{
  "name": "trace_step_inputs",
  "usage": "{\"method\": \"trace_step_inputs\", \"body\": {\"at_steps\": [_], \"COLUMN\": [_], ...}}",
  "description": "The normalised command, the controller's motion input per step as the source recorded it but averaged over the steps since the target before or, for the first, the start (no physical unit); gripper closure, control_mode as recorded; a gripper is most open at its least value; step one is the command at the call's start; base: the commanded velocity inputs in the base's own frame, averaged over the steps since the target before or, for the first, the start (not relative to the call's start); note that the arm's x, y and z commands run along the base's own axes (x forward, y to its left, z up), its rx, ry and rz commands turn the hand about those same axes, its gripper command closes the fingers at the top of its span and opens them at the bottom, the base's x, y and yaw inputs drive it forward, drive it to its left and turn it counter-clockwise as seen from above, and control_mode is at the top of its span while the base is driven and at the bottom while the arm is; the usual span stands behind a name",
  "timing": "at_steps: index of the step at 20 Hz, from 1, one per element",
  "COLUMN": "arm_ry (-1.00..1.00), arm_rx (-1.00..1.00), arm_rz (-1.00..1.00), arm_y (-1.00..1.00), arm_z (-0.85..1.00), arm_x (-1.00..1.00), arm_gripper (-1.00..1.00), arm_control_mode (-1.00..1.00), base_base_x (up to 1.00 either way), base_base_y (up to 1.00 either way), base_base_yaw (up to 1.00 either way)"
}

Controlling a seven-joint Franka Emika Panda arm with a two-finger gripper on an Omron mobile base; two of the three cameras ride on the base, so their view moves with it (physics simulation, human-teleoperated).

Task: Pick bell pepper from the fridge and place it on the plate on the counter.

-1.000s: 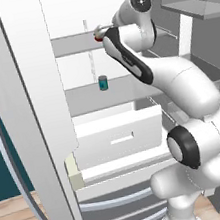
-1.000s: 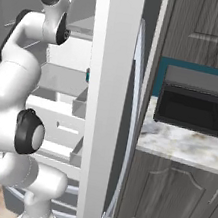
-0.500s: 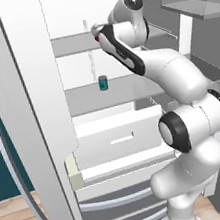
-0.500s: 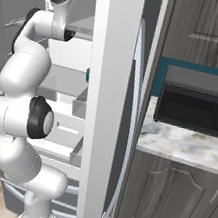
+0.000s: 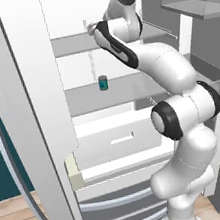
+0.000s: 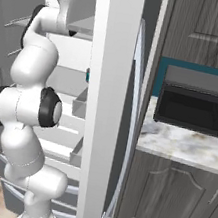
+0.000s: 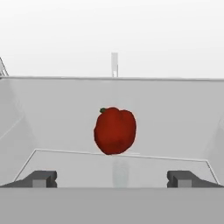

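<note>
Pepper, red and lumpy with a small green stem nub at its upper left, sits on a grey shelf inside the fridge, seen from my hand camera. It rests toward the middle of the shelf, nearer the front edge than the back wall, and a thin upright post stands behind it at the shelf's back edge. My gripper is spread wide: the two dark fingertips show far apart at the bottom of the hand view, one low on the left and one low on the right, with the pepper centred above the gap and not touching either.

From the left base view, my white arm rises from the lower right and reaches up into the open fridge, my hand level with the top shelf. One shelf lower, a small teal can stands upright toward that shelf's back edge. Below it is a white drawer.

From the right base view, the fridge door's edge stands between my arm and the marbled counter. A dark microwave sits on the counter against the wall.
</note>
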Motion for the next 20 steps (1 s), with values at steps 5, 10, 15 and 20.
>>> {"method": "trace_step_inputs", "body": {"at_steps": [5, 10, 15, 20], "arm_ry": [0.08, 0.03, 0.0, 0.01], "arm_rx": [0.0, 0.0, 0.0, -0.01], "arm_rz": [0.0, 0.0, 0.0, 0.0], "arm_y": [0.07, 0.02, 0.01, 0.02], "arm_z": [0.0, -0.04, -0.11, -0.19], "arm_x": [0.33, 0.35, 0.28, 0.17], "arm_gripper": [-1.0, -1.0, -1.0, -1.0], "arm_control_mode": [-1.0, -1.0, -1.0, -1.0], "base_base_x": [0.0, 0.0, 0.0, 0.0], "base_base_y": [0.0, 0.0, 0.0, 0.0], "base_base_yaw": [0.0, 0.0, 0.0, 0.0]}}
